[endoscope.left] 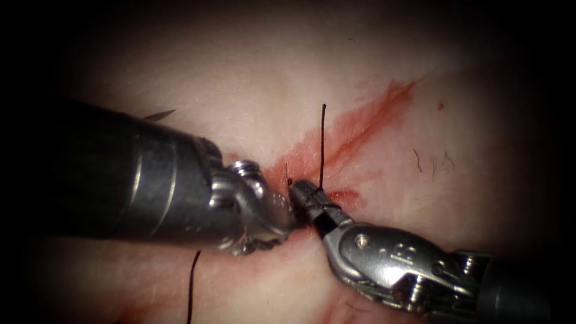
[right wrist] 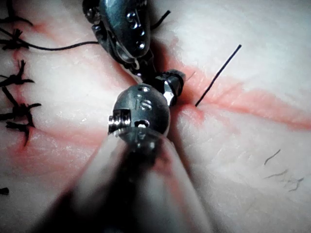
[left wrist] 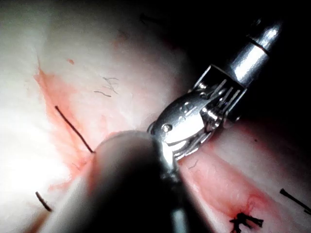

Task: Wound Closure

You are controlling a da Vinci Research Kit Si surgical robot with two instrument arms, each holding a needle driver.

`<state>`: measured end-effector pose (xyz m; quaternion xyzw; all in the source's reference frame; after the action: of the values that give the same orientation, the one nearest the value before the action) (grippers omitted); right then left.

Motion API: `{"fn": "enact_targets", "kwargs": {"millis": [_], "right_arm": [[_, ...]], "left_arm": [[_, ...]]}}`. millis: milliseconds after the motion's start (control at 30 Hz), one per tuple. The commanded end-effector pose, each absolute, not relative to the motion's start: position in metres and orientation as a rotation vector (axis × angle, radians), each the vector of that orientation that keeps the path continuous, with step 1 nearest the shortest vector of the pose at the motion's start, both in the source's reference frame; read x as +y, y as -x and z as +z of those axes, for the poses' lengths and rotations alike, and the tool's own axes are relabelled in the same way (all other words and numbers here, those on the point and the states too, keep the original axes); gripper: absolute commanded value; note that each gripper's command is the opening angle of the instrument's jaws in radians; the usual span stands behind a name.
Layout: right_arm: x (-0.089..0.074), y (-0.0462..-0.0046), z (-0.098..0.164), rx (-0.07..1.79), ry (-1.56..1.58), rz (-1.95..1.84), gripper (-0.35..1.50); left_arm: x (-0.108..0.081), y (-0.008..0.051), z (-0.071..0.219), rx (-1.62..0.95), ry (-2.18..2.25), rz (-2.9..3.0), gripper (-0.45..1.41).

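The cut (endoscope.left: pixel 354 129) runs as a red line across the pale tissue (endoscope.left: pixel 252 78). My right tool (endoscope.left: pixel 301 193) comes in from the lower right. Its jaws are shut at the cut with dark thread (endoscope.left: pixel 314 202) wound around them. A straight thread end (endoscope.left: pixel 322 144) rises from them. My left tool (endoscope.left: pixel 283 223) reaches in from the left, its wrist bent down onto the tissue right beside the right tool's tip. A thin grey point, likely the needle (endoscope.left: pixel 159 114), shows just above the left shaft, left of the cut. The same thread end (right wrist: pixel 218 73) stands beside my right tool (right wrist: pixel 170 86).
Several tied black stitches (right wrist: pixel 14 73) sit in a row along the closed stretch of the cut, and a thread (right wrist: pixel 58 47) runs from them toward the left tool (right wrist: pixel 127 29). Another strand (endoscope.left: pixel 192 288) hangs below the left shaft. Red fluid (endoscope.left: pixel 396 90) stains the tissue.
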<state>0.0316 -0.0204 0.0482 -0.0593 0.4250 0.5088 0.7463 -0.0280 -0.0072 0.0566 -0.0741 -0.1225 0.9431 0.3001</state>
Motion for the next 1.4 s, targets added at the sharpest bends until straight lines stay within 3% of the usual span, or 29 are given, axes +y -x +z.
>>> {"fn": "enact_targets", "kwargs": {"millis": [33,533,633,833,900,1067,1267,1400], "right_arm": [[-0.0202,-0.0324,0.0483,0.932,0.13,1.115,-0.35],[-0.0198,-0.0324,0.0485,0.934,0.144,1.139,-0.35],[-0.0199,-0.0324,0.0484,0.933,0.145,1.149,-0.23],[-0.0197,-0.0324,0.0483,0.942,0.152,1.154,-0.2],[-0.0196,-0.0325,0.0481,0.945,0.157,1.167,-0.08],[-0.0197,-0.0325,0.048,0.936,0.173,1.189,-0.13],[-0.0199,-0.0326,0.0482,0.928,0.192,1.229,0.07],[-0.02,-0.0327,0.0485,0.929,0.199,1.247,0.06]], "left_arm": [[-0.0071,0.0285,0.0571,-0.323,0.197,2.503,-0.45],[-0.0071,0.0287,0.0572,-0.322,0.196,2.501,-0.45],[-0.0071,0.0287,0.0572,-0.322,0.196,2.501,-0.45],[-0.0071,0.0287,0.0572,-0.322,0.196,2.501,-0.45],[-0.0071,0.0287,0.0572,-0.322,0.196,2.501,-0.45],[-0.007,0.0287,0.0572,-0.323,0.196,2.502,-0.45],[-0.007,0.0287,0.0572,-0.323,0.196,2.502,-0.45],[-0.007,0.0287,0.0572,-0.323,0.197,2.502,-0.45]]}}
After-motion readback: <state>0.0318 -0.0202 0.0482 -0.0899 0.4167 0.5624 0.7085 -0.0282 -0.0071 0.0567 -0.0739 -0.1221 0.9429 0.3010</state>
